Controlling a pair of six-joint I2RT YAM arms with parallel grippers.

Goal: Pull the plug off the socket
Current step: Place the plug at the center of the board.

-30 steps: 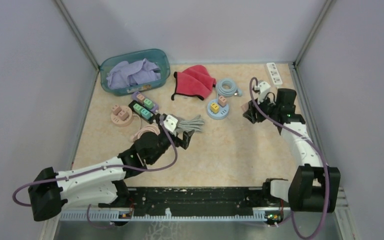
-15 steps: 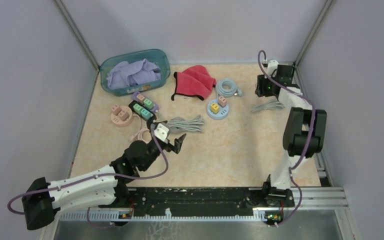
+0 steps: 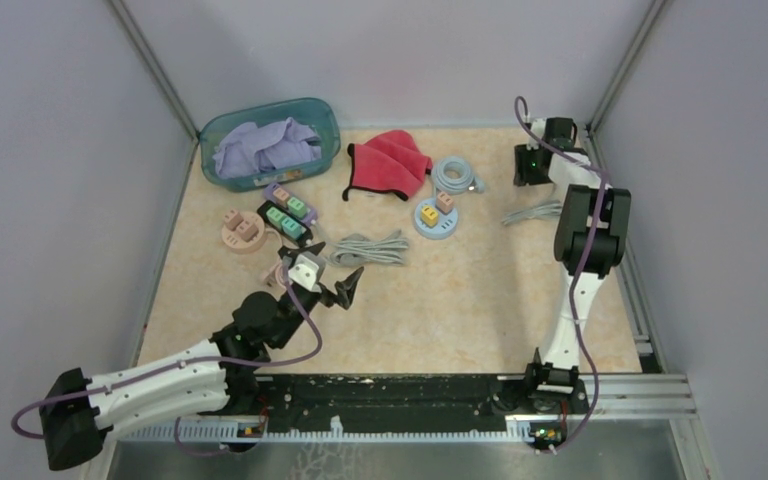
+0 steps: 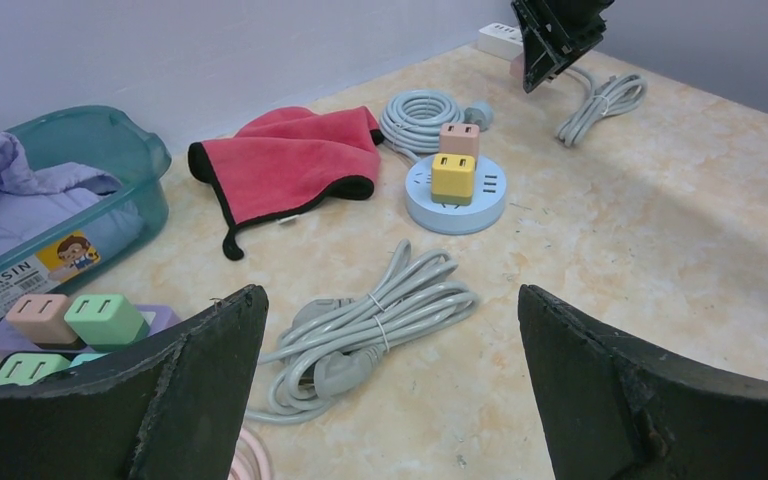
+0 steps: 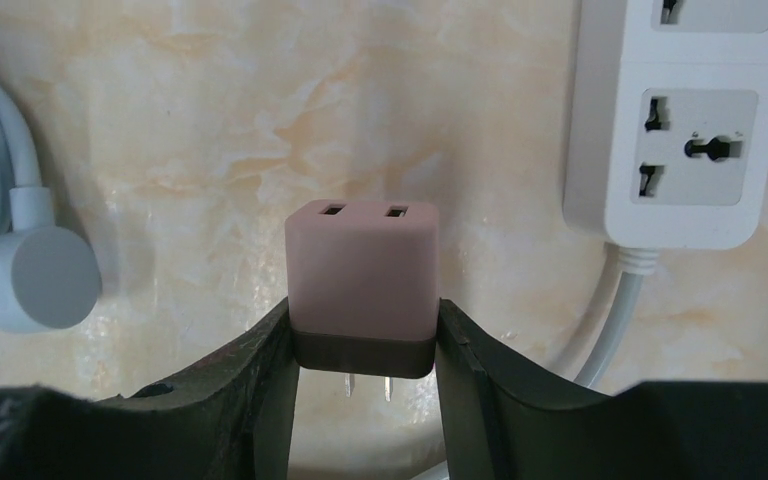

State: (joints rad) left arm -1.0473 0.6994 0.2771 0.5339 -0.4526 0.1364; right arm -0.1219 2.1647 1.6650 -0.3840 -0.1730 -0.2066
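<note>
Basin (image 3: 328,112) far-left, cloths (image 3: 265,148) in it — towel (image 3: 390,160) to its right; round socket (image 3: 422,229) before coiled cable (image 3: 455,173); plug (image 5: 362,280) beside pwr strip (image 5: 695,110), far-right corner.

Bare tabletop (image 3: 480,290) lies open between the bundled grey cable (image 3: 370,248) and the loose pale cable (image 3: 535,212). Farther back, the round blue socket (image 3: 440,232), coiled cable (image 3: 453,172) and red cloth (image 3: 390,160) crowd together. The white power strip (image 5: 680,120) and a grey plug head (image 5: 35,280) flank the right gripper (image 5: 363,335).
</note>
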